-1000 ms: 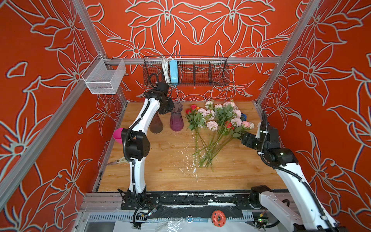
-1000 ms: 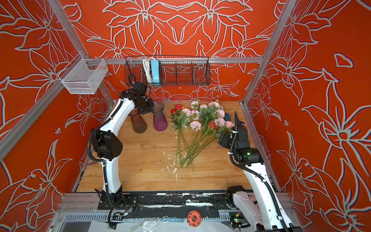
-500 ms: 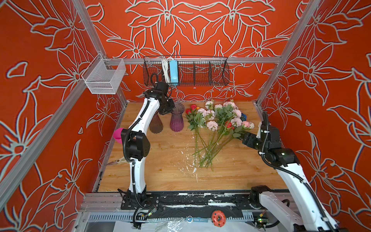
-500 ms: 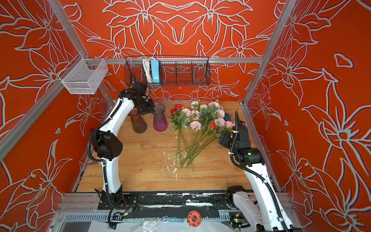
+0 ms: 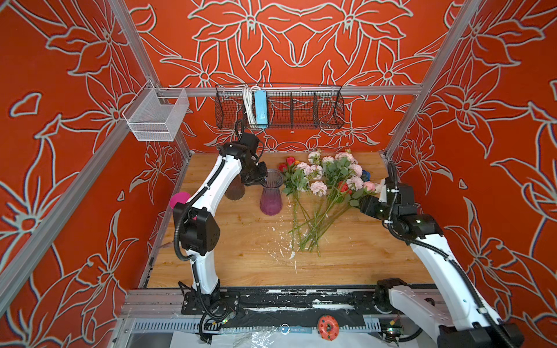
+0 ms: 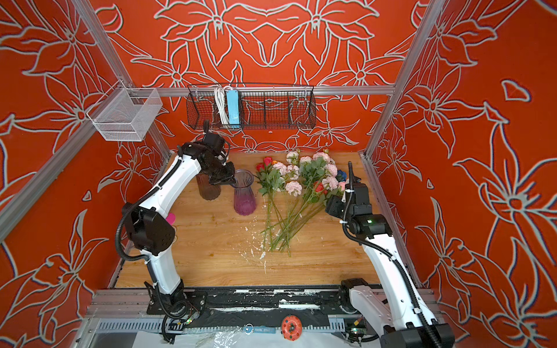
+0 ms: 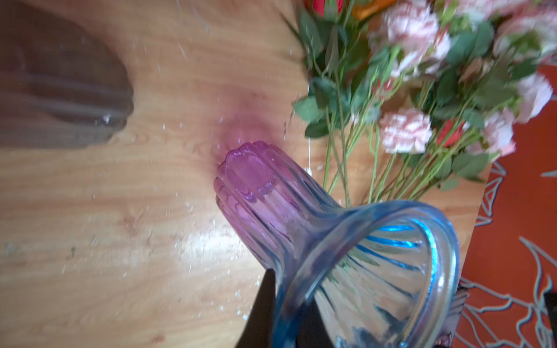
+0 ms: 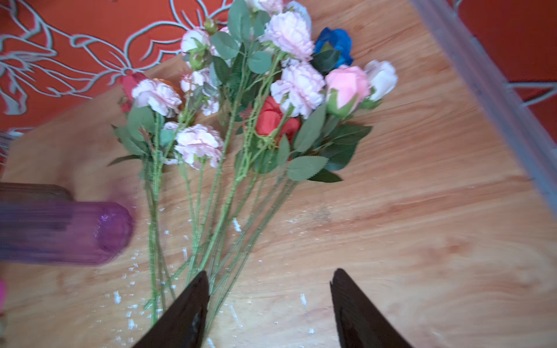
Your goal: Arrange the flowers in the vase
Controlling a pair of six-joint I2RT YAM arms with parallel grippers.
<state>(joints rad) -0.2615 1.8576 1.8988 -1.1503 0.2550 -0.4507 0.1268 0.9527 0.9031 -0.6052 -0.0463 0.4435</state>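
The vase (image 5: 271,197) (image 6: 244,197) is ribbed glass, purple at the base and blue at the rim, and stands at the back of the table. My left gripper (image 5: 258,177) (image 7: 286,289) is shut on its rim, one finger outside (image 7: 266,301) and one inside. The flowers (image 5: 325,180) (image 6: 301,180) (image 8: 241,120) lie in a fanned bunch right of the vase, blooms toward the back wall and stems toward the front. My right gripper (image 5: 361,205) (image 8: 270,271) hovers open over the bunch's right side, holding nothing, one finger (image 8: 193,301) over the stems.
A brown glass vase (image 5: 235,191) (image 7: 60,84) stands just left of the purple one, partly behind my left arm. A black wire basket (image 5: 278,105) and a white mesh basket (image 5: 156,116) hang on the frame. A pink object (image 5: 179,199) sits at the left edge. White crumbs dot the tabletop (image 5: 256,247).
My left gripper has drawn the purple vase a little toward the front; the vase looks blurred in the right wrist view. The right gripper's jaws have narrowed somewhat but stay apart.
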